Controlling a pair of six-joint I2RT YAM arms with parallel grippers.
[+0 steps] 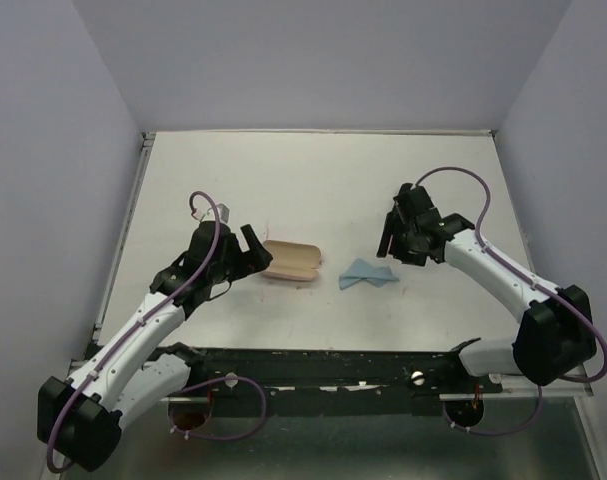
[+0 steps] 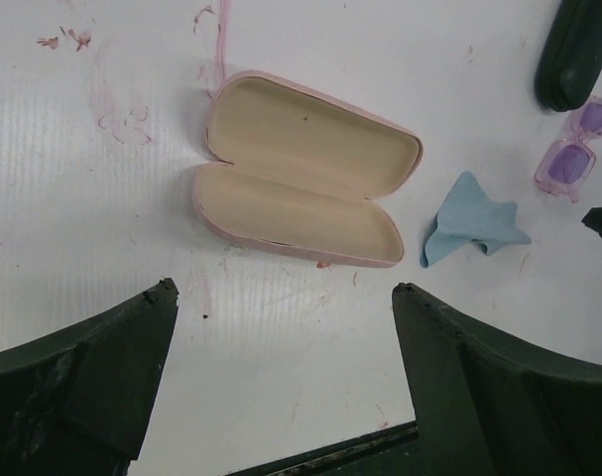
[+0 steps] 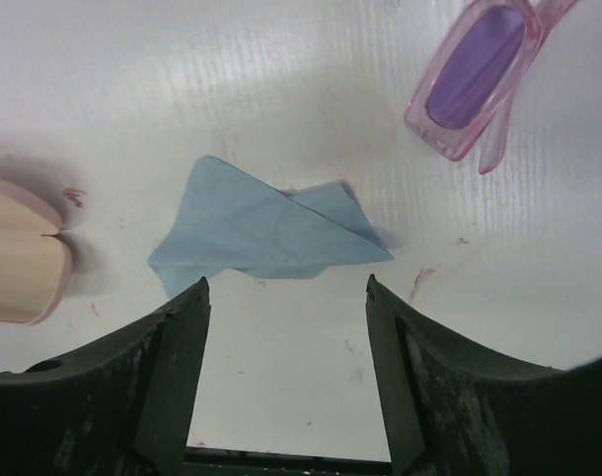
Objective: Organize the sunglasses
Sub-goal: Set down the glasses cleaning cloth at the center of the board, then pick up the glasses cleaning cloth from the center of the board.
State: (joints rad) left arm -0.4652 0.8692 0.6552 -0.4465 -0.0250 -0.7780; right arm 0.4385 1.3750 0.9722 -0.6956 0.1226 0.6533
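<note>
Translucent pink sunglasses (image 3: 474, 79), purple lenses, upper right on the counter (image 3: 231, 79), my left tool (image 2: 286, 290) and right tool (image 3: 287, 286) spread apart

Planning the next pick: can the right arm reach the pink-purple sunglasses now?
Probably yes. The pink-purple sunglasses lie uncovered ahead of the open right gripper; the blue cloth sits beside the path, not over them.
</note>
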